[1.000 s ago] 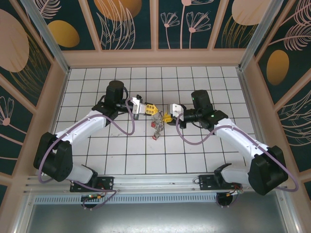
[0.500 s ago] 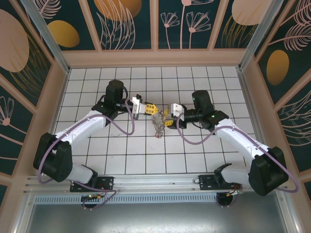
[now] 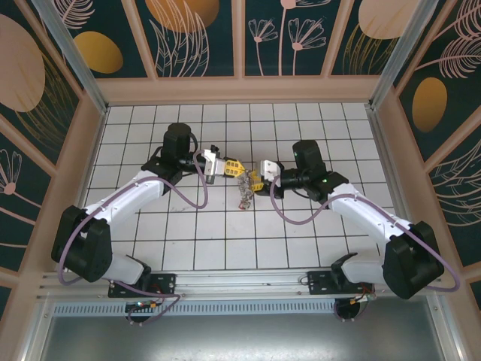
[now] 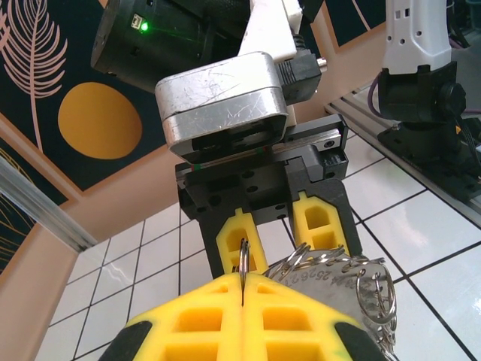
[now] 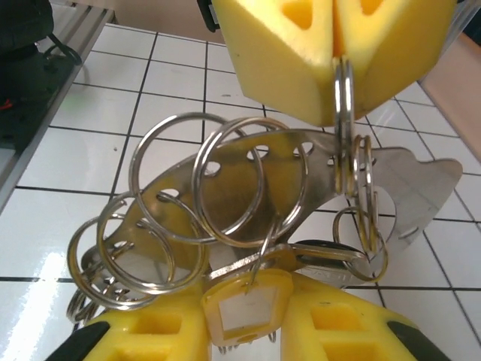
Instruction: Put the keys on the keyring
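Left gripper (image 4: 242, 289): yellow fingers pressed together, pinching one split ring of the flat silvery metal keyring (image 5: 225, 188), which hangs from it above the white tiled table (image 3: 225, 241). Right gripper (image 5: 246, 335): yellow fingers part-spread just under the keyring, with the small key with pale yellow tag (image 5: 242, 307) between them. Cannot tell whether it is gripped or just lying there. The grippers sit nose to nose mid-table.
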